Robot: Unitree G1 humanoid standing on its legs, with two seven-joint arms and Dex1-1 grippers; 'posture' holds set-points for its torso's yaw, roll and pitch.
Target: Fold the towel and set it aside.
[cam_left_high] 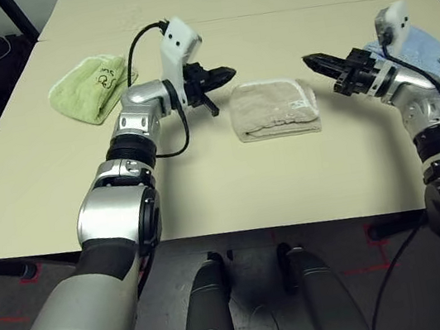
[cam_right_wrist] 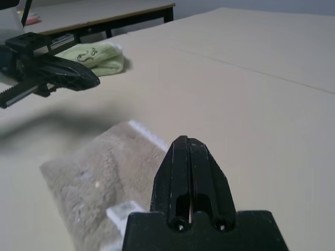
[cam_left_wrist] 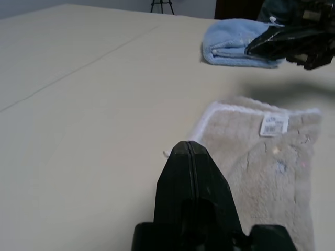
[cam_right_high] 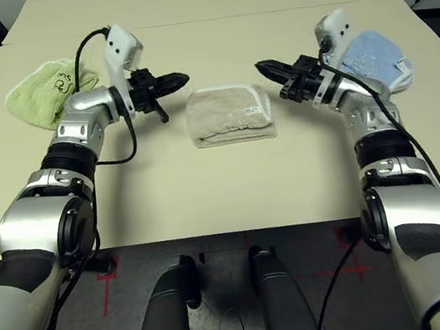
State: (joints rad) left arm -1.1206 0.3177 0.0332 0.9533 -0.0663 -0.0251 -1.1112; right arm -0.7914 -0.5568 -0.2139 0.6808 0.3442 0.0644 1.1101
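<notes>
**Lying folded at centre frame**

Resting on the cream desk [cam_left_high: 232, 188], the beige towel [cam_left_high: 275, 108] sits folded into a compact rectangle at the middle of the frame, white edging along its upper side and a white label [cam_left_wrist: 274, 125] facing up. The left claw [cam_left_high: 227, 72] hangs clenched and empty just left of it; the right claw [cam_left_high: 312, 61], also clenched and empty, hangs just right. A green towel [cam_left_high: 92, 87] lies at upper left, a blue towel [cam_right_high: 374, 57] at upper right.
</notes>
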